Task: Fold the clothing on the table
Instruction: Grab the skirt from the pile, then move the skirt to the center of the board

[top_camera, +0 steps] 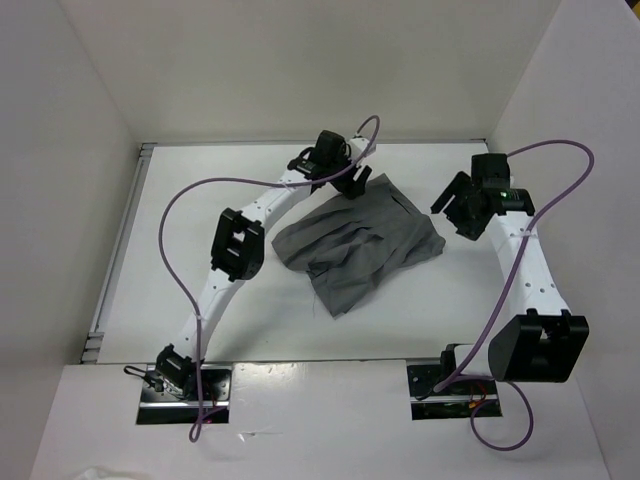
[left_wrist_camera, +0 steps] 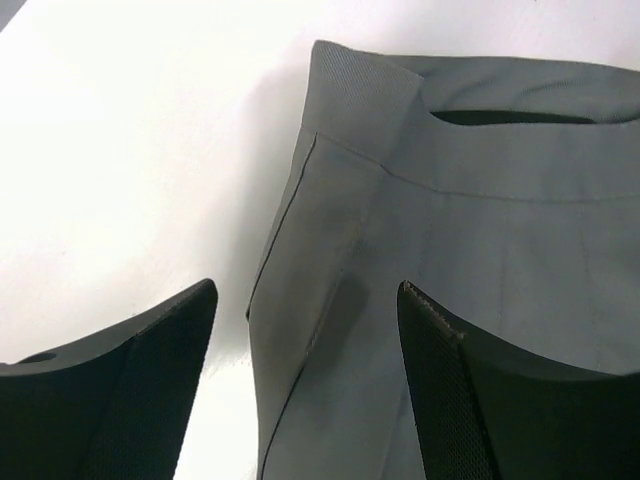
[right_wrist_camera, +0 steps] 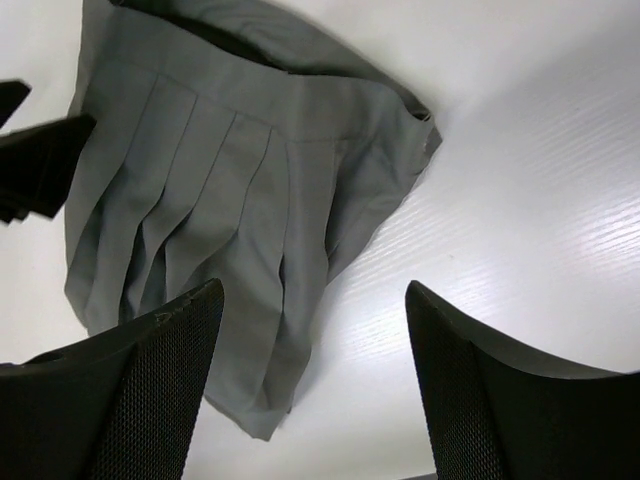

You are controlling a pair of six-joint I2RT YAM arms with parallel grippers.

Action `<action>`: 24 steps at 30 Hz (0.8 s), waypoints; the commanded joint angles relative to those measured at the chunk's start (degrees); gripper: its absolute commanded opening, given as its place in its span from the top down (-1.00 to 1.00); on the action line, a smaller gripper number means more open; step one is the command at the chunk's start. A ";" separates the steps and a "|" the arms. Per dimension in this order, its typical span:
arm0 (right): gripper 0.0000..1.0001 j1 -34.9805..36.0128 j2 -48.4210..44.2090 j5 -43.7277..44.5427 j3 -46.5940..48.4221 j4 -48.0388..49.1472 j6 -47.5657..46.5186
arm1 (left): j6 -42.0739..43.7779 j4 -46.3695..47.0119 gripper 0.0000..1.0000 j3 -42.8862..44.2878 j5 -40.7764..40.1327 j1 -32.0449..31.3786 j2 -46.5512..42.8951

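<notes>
We see the grey skirt (top_camera: 358,245) lying rumpled in the middle of the bench (top_camera: 260,320), pleats toward us and waistband on the far side. Our left hand (left_wrist_camera: 308,300) is at its far left corner, jaws apart with the skirt's side edge between them, clamping nothing. Our right hand (right_wrist_camera: 315,290) hovers just off the skirt's right edge, jaws wide and holding nothing.
</notes>
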 commanded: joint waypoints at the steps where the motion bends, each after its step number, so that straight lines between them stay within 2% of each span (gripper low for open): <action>1: -0.57 -0.38 -0.51 -4.14 1.73 -1.92 -1.39 | -1.38 2.57 -0.59 4.48 0.03 -0.20 3.10; 6: -0.57 -0.38 1.06 -4.67 3.75 -2.45 -1.92 | -0.33 -2.33 0.10 10.18 3.63 -0.20 7.32; 9: -0.57 -0.38 1.60 -5.73 5.07 -2.45 -1.92 | 1.16 -9.01 0.27 15.80 4.34 -0.81 10.48; 11: -0.54 -0.38 1.60 -7.13 5.07 -1.05 -1.92 | 1.17 -10.43 0.40 15.40 4.86 -0.81 8.92; 13: -0.52 -0.38 1.60 -8.18 5.07 0.18 -1.92 | 1.17 -10.43 0.69 13.55 4.86 -0.81 6.98; 14: -0.49 -0.38 1.60 -8.97 5.07 0.71 -1.92 | 1.17 -10.43 1.00 12.15 2.69 -0.81 5.15; 20: -0.39 -0.38 2.20 -13.89 3.93 5.45 -1.92 | -2.86 -16.05 1.00 8.10 5.47 -0.29 -5.14; 24: -0.37 -0.38 3.35 -15.83 1.13 8.96 -2.44 | -7.00 -10.72 1.00 -11.80 6.01 -0.29 -19.80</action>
